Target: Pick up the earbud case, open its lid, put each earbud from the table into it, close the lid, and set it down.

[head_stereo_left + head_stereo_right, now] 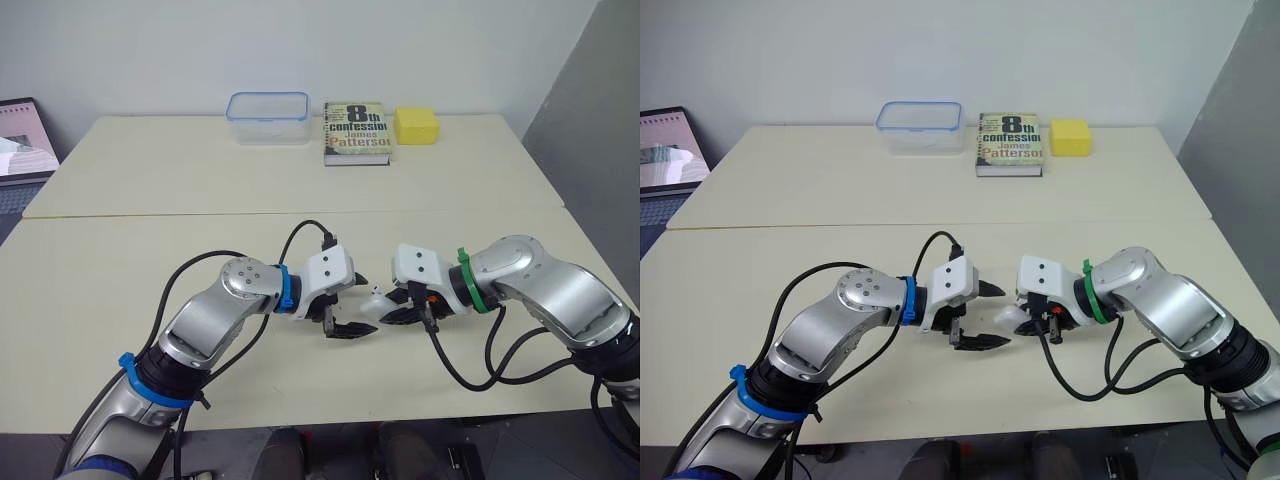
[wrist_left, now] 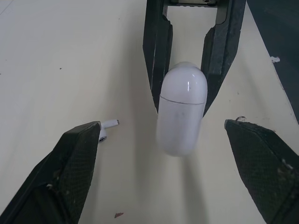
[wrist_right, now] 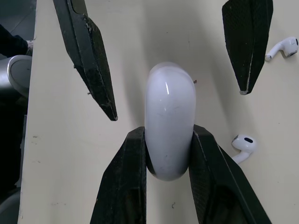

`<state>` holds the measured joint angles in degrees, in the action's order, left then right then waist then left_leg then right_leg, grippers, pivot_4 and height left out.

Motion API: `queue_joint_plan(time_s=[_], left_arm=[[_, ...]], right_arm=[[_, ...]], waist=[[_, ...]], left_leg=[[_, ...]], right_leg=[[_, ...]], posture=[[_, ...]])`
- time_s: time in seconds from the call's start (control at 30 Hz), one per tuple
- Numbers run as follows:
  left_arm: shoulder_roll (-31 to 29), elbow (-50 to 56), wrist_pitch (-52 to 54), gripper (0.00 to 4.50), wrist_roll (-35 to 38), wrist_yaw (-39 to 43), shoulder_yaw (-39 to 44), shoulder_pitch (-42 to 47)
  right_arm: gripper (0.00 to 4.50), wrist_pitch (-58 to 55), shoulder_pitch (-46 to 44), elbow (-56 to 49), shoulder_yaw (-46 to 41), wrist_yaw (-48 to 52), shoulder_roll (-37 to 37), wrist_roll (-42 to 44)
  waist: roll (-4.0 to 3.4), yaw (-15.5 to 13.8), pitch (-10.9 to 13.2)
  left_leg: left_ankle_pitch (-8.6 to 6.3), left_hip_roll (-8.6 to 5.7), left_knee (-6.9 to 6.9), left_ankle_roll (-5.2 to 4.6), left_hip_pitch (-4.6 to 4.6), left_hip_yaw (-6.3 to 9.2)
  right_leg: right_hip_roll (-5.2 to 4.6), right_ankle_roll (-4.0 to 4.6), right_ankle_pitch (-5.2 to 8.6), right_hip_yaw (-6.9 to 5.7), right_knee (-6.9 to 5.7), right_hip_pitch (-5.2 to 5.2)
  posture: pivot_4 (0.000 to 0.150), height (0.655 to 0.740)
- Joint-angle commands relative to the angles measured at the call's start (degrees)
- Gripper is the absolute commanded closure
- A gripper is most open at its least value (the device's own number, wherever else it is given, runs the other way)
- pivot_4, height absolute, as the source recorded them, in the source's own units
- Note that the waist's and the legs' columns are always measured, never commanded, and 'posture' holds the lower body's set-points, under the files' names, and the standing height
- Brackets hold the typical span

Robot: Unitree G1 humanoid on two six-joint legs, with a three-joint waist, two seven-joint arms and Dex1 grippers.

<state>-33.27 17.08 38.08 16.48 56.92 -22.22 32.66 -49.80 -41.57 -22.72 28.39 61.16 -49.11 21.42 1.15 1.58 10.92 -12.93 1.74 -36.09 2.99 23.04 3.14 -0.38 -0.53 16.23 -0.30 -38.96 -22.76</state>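
A white earbud case (image 2: 181, 112) with its lid closed hangs just above the table (image 1: 150, 240), near the front middle. My right gripper (image 3: 168, 133) is shut on one end of it. Facing it from the left, my left gripper (image 2: 162, 126) is open, its fingers (image 2: 74, 158) spread on either side of the case's free end without touching it. Two white earbuds lie on the table under the grippers: one (image 3: 244, 145) close beside the case, the other (image 3: 282, 48) further out by a left fingertip. In the head views the case (image 1: 372, 304) shows between the two grippers.
Along the far edge stand a clear plastic container (image 1: 268, 117), a paperback book (image 1: 356, 133) and a yellow block (image 1: 417, 126). A laptop (image 1: 20, 145) sits at the far left. Black cables loop from both wrists over the tabletop.
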Motion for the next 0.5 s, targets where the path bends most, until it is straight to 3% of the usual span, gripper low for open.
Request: queue_joint_plan(time_s=[0.03,0.27,0.3,0.5], left_arm=[[0.76,0.53,-0.15,1.27,-0.13,0.18,-0.08,1.26],[1.95,0.35,-0.25,3.54,-0.38,0.10,-0.64,1.24],[1.92,0.46,-0.27,3.70,-0.42,0.25,-0.83,1.11],[1.51,1.09,-0.34,3.71,-0.92,0.72,-1.38,0.03]], right_arm=[[3.69,0.94,-0.07,-1.01,-1.31,0.83,0.14,-0.85],[3.69,1.25,-0.17,-1.13,-1.48,1.27,0.84,-2.18],[3.69,1.10,-0.21,-1.14,-1.59,1.40,1.03,-2.21],[3.69,1.71,-0.36,-1.46,-1.83,2.51,1.29,-2.57]], waist=[[0.00,0.00,0.00],[0.00,0.00,0.00],[0.00,0.00,0.00],[0.00,0.00,0.00]], left_leg=[[0.00,0.00,0.00,0.00,0.00,0.00],[0.00,0.00,-0.01,0.00,0.00,-0.01],[0.00,0.00,-0.01,0.00,-0.01,-0.01],[0.00,0.00,-0.02,0.00,-0.01,0.00]], right_leg=[[0.00,0.00,0.00,0.00,0.00,0.00],[0.00,0.00,0.00,0.02,-0.01,0.00],[0.00,0.01,0.00,0.02,-0.01,0.00],[0.00,0.01,0.00,0.02,-0.03,0.00]], posture=[[0.150,0.7302],[0.150,0.7302],[0.150,0.7302],[0.150,0.7302]])
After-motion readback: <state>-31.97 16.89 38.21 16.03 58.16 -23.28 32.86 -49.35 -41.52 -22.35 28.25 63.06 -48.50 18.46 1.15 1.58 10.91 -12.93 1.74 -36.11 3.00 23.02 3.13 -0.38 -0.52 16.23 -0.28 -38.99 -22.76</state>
